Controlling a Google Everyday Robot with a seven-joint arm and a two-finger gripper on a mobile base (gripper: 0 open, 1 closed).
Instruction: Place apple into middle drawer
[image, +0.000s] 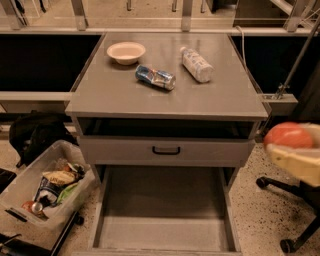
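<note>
The apple (287, 135), red with an orange blush, is held in the air at the right edge of the camera view. My gripper (296, 148) is shut on it, with cream fingers (299, 161) below and behind it. It hangs to the right of the cabinet, level with the drawer front with the black handle (166, 150). The middle drawer (165, 222) is pulled out at the bottom. Its broad grey floor is bare, and it lies down and to the left of the gripper.
On the cabinet top (100, 95) stand a white bowl (126, 52), a lying can (156, 77) and a lying plastic bottle (196, 64). A bin of snacks (45, 187) stands on the floor at left. Black chair legs (290, 200) are at lower right.
</note>
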